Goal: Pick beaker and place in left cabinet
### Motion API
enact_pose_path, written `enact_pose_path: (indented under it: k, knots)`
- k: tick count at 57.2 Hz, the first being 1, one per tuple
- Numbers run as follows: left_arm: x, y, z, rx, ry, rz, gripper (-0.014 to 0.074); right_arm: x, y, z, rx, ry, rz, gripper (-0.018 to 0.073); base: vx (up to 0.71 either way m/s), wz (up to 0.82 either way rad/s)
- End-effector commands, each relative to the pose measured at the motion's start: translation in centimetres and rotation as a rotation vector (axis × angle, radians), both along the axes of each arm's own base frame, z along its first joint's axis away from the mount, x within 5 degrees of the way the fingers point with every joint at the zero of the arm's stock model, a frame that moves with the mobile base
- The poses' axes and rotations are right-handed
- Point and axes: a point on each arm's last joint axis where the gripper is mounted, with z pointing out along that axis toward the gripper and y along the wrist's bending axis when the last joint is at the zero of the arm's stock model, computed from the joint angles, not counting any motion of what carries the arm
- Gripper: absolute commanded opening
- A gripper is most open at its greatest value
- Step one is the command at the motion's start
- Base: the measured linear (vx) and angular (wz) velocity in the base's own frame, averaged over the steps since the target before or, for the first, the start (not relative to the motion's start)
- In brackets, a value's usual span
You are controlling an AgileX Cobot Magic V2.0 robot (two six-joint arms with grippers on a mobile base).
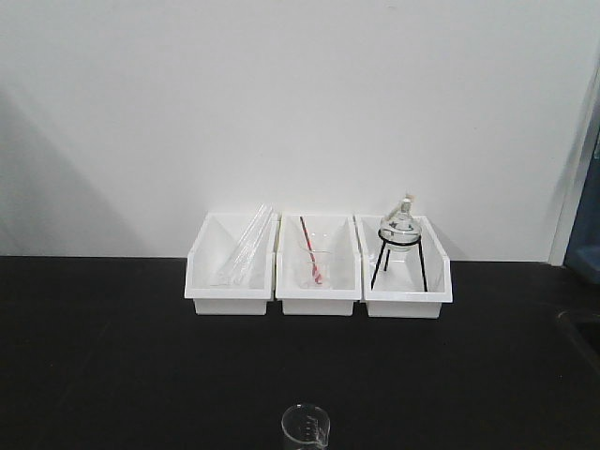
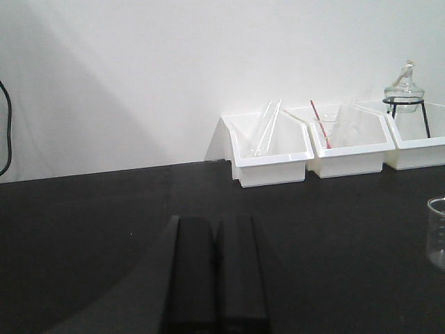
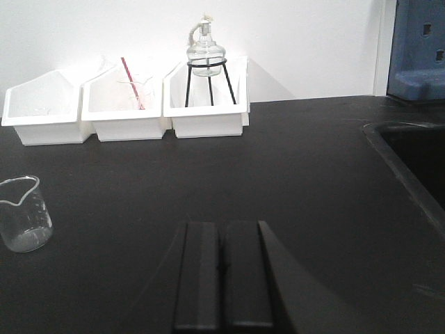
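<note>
The beaker (image 1: 306, 427), small, clear and spouted, stands upright on the black table at the front centre. It shows at the right edge as the beaker (image 2: 437, 232) in the left wrist view and at the left as the beaker (image 3: 25, 214) in the right wrist view. My left gripper (image 2: 215, 221) is shut with nothing in it, raised over the table, well left of the beaker. My right gripper (image 3: 222, 226) is shut and empty too, to the beaker's right. The left cabinet is the left white bin.
Three white bins stand against the back wall: one with glass tubes (image 1: 246, 246), one with a beaker holding a red rod (image 1: 314, 258), one with a round flask on a black tripod (image 1: 401, 234). A sink edge (image 3: 396, 160) and a blue object (image 3: 419, 49) lie at the right.
</note>
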Motion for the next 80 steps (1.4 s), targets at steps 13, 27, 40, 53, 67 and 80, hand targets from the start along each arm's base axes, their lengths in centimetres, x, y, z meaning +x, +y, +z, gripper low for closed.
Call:
enact_pose_path:
  k: [13,27,40,53,67,80]
  knots:
    - [-0.1,0.0,0.3,-0.022,-0.083,0.001,0.0001,0.0,-0.1,0.7,-0.002,-0.093,-0.011,-0.0009,0.00,0.00]
    - [-0.1,0.0,0.3,-0.022,-0.083,0.001,0.0001,0.0,-0.1,0.7,-0.002,-0.093,-0.011,-0.0009,0.00,0.00]
    - [-0.1,0.0,0.3,-0.022,-0.083,0.001,0.0001,0.0,-0.1,0.7,-0.002,-0.093,-0.011,-0.0009,0.00,0.00]
    - [-0.1,0.0,0.3,-0.022,-0.083,0.001,0.0001,0.0,-0.1,0.7,-0.002,-0.102,-0.011,-0.0009,0.00,0.00]
    - [-0.1,0.0,0.3,-0.022,-0.083,0.001,0.0001,-0.1,-0.2,2.3,0.010,-0.279,-0.026,-0.0009,0.00,0.00]
    - [-0.1,0.0,0.3,-0.022,-0.083,0.001,0.0001,-0.8,-0.5,4.7,0.131,-0.535,-0.035,-0.0009,0.00,0.00]
